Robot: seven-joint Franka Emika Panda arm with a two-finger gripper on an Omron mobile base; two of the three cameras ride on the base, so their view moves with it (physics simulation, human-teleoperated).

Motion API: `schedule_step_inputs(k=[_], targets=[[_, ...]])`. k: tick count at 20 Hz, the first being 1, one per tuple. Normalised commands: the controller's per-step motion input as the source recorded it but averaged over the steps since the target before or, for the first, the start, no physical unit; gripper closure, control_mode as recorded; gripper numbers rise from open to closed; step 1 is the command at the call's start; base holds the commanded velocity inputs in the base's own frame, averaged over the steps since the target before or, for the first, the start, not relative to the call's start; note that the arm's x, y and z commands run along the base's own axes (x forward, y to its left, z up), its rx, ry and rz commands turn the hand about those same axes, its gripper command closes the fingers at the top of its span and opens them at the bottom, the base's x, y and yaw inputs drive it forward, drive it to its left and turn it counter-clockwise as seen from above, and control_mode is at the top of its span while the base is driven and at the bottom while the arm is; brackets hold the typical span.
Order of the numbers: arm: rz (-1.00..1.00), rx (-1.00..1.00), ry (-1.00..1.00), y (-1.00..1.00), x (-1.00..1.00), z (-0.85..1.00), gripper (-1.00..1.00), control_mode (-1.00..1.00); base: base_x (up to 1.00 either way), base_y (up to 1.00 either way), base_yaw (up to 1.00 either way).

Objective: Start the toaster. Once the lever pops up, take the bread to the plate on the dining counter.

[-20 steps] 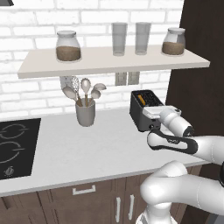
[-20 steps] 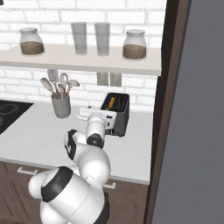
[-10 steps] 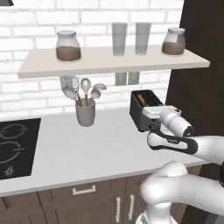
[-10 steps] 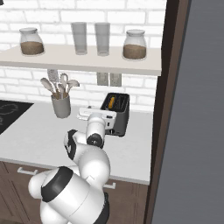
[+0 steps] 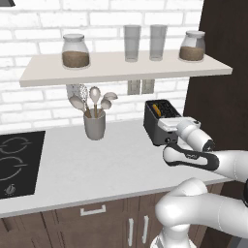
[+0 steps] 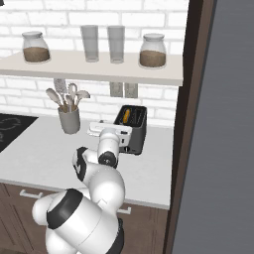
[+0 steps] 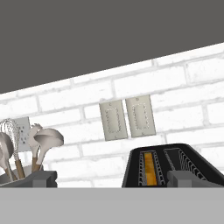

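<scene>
Claw (image 7: pixel 109 179) spread wide, apparently just near of the toaster (image 5: pixel 161 121); bread (image 7: pixel 149 169) sits in its left slot.

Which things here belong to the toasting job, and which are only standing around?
For the job: toaster, bread in its slot, gripper.
Standing around: utensil cup, two jars, two glasses, cooktop, wall outlets.

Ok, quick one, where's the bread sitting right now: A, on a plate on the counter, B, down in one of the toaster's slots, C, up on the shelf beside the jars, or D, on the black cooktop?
B: the hand view shows the bread standing inside the left slot of the toaster, and the left base view shows it in the toaster's top too.
</scene>
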Motion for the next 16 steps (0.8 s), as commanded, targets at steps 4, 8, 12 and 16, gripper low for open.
schedule_step_inputs(k=[4,8,12,16], targets=[[0.00,0.00,0.00,0.00,0.00,0.00,-1.00,-1.00,0.00,0.00,0.00],[0.00,0.00,0.00,0.00,0.00,0.00,-1.00,-1.00,0.00,0.00,0.00],[0.00,0.00,0.00,0.00,0.00,0.00,-1.00,-1.00,0.00,0.00,0.00],[0.00,0.00,0.00,0.00,0.00,0.00,-1.00,-1.00,0.00,0.00,0.00]])
